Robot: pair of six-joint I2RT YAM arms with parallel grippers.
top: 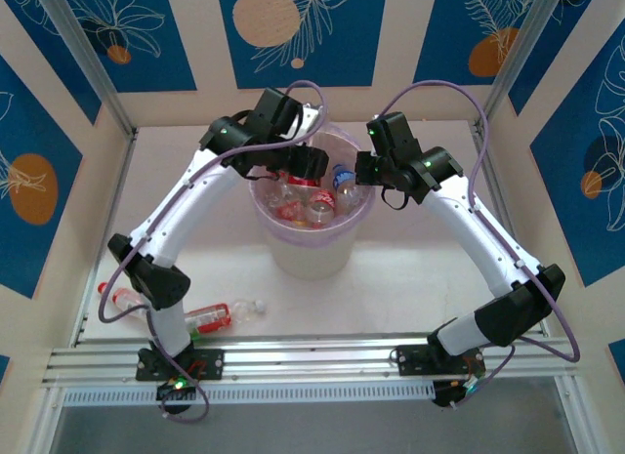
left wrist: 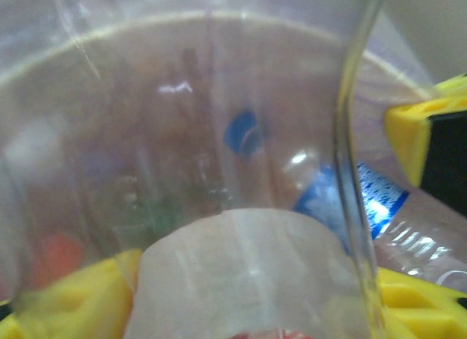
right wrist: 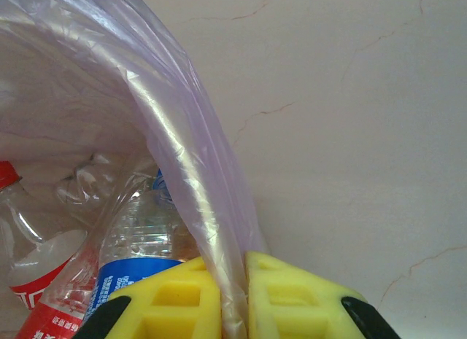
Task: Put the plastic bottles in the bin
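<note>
Two bottles (top: 210, 317) on the table (top: 391, 288) (overhead); right pincer (right wrist: 233, 295) tight on liner (right wrist: 182, 157).

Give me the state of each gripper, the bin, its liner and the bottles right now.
left gripper: above the bin, clear bottle between its fingers, grip unclear
right gripper: shut on the bag liner
bin: upright, binned bottles inside
bag liner: over the rim, pinched on the right side
loose bottles: lying on the table, near left

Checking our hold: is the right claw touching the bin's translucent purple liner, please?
Touching: right wrist view shows the right claw shut on the translucent purple liner.
</note>
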